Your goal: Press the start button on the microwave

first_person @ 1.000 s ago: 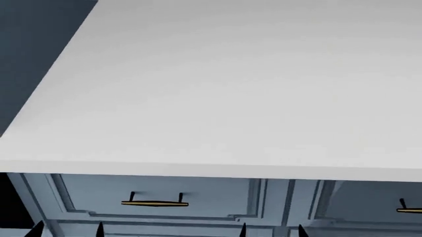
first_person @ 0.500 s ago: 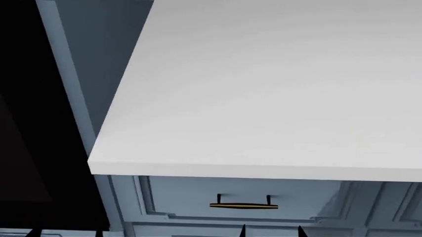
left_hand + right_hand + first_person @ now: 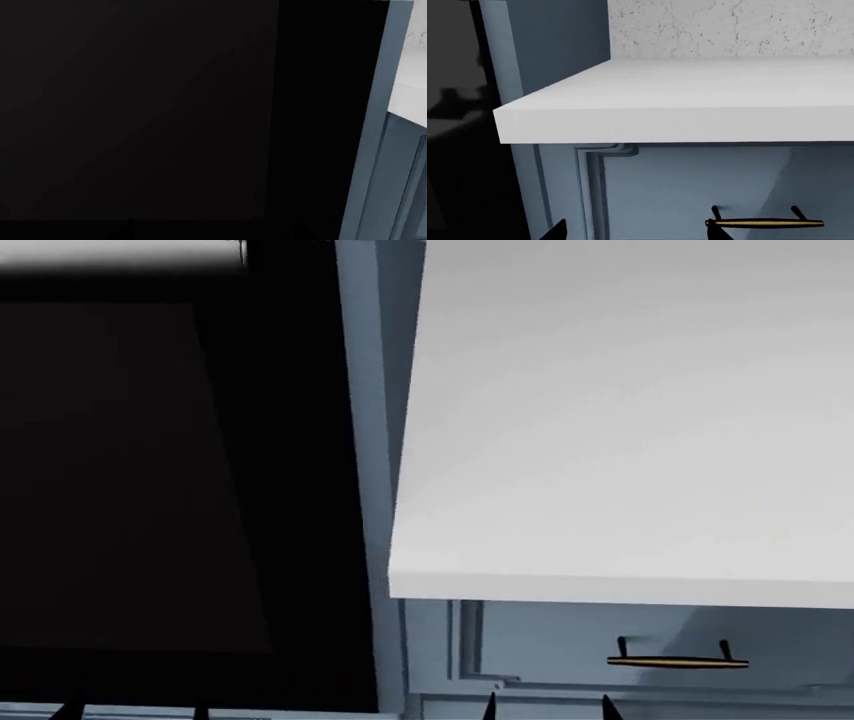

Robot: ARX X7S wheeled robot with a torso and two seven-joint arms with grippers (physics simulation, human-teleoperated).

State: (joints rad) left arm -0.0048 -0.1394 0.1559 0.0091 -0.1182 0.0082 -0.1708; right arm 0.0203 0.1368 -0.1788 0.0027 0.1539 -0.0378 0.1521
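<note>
Although only dark fingertip points of each gripper poke up at the bottom edge of the head view, the right gripper (image 3: 549, 705) shows two tips standing apart with nothing between them, so it looks released; the left gripper (image 3: 134, 710) likewise shows two separated tips, empty. In the right wrist view the same dark tips appear at the frame's lower edge, one just beside the slim brass drawer handle (image 3: 764, 222) on the blue-grey panelled drawer front (image 3: 694, 185), though not clearly touching it. Directly above that drawer juts the thick, smooth white desk (image 3: 614, 440), its square front edge overhanging the cabinet. A speckled pale wall (image 3: 727, 27) rises behind the desk in the right wrist view. At the desk's left end stands a tall blue-grey cabinet side panel (image 3: 367, 440), and beyond it, to the robot's left, a large flat black surface (image 3: 147, 470) fills the rest of the head view. The left wrist view faces that same black surface almost entirely. No microwave or start button can be made out in any view.
</note>
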